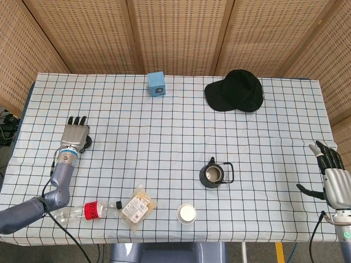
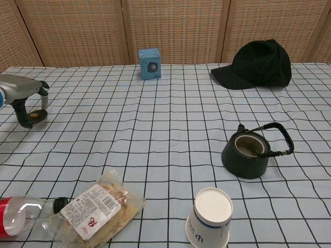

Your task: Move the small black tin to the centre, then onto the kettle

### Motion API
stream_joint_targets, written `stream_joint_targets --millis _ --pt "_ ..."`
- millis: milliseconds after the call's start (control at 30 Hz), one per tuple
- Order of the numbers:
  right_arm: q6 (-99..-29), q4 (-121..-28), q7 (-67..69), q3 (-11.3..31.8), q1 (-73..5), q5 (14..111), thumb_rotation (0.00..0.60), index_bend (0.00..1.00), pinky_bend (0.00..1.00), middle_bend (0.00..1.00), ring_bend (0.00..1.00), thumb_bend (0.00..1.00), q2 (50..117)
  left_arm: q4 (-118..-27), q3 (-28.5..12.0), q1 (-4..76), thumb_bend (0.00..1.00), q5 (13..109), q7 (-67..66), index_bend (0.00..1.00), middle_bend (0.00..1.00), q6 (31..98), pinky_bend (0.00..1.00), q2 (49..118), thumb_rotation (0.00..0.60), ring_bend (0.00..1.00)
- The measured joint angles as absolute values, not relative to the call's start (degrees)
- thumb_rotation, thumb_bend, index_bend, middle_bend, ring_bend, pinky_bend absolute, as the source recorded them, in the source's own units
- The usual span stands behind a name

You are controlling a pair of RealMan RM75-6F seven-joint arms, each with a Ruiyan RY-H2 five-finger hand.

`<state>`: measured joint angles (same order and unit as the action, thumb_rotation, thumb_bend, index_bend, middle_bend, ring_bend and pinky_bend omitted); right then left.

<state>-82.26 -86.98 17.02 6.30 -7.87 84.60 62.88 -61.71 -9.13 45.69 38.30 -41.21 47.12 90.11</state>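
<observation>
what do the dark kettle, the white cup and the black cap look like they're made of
Dark round kettle: probably cast iron or enamelled metal, with a matte dark body and thin wire handle. White cup: likely paper, with a dull surface and printed blue marking. Black baseball cap: fabric, soft slumped shape, no shine.

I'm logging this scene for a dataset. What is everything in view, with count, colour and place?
small black tin: 1, black, far left, between the left hand's fingers
kettle: 1, dark, right of centre, lidless
cap: 1, black, back right
box: 1, blue, back centre
paper cup: 1, white, front centre
snack packet: 1, clear, front left
bottle: 1, clear, red label, lying front left
table: 1, checked cloth
left hand: over tin
right hand: front right edge, holding nothing
</observation>
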Motion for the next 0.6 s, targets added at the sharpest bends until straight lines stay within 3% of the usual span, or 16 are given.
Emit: stream_joint_targets --millis 333,600 --pt "-82.26 -87.22 19.15 6.43 -7.71 84.40 0.600 0.07 0.00 0.00 0.00 0.20 62.10 -73.86 -11.53 49.78 0.28 39.31 -45.41 0.51 0.00 52.52 0.00 88.52 0.600 0.00" --pt "-82.23 -86.67 19.67 6.57 -7.64 84.16 0.600 0.07 0.00 0.00 0.00 0.20 62.03 -73.11 -13.91 56.98 0.27 37.01 -50.32 0.50 0.00 53.32 0.00 96.39 0.600 0.00"
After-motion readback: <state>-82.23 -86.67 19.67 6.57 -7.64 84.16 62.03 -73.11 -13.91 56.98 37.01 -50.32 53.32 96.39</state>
